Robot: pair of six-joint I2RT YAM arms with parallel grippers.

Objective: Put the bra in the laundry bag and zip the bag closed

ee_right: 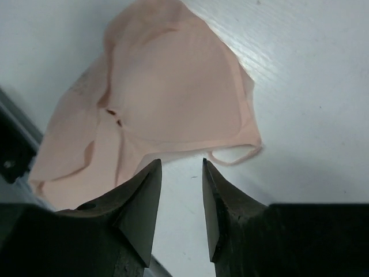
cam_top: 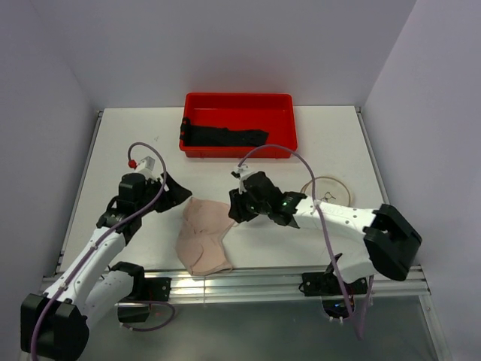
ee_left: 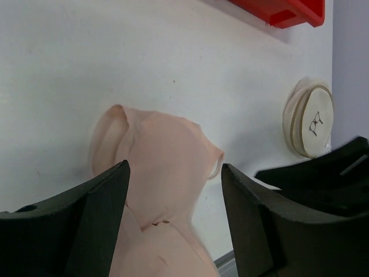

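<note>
At lower centre, the bra (cam_top: pixel 204 237) lies crumpled on the counter (cam_top: pixel 120 143) between a wide-open left hand (ee_left: pixel 174 167) and a narrowly parted, empty right hand (ee_right: pixel 180 163); the laundry bag (cam_top: pixel 327 189) lies flat at right.

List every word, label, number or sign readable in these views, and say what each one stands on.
No readable words, brands or numbers in any view.
Only sign: a small dark line drawing on the flat round lid of the white mesh laundry bag; no lettering with it, and its detail is too small to make out.
Red rectangular plastic tray and pale pink fabric bra: no markings visible.
</note>
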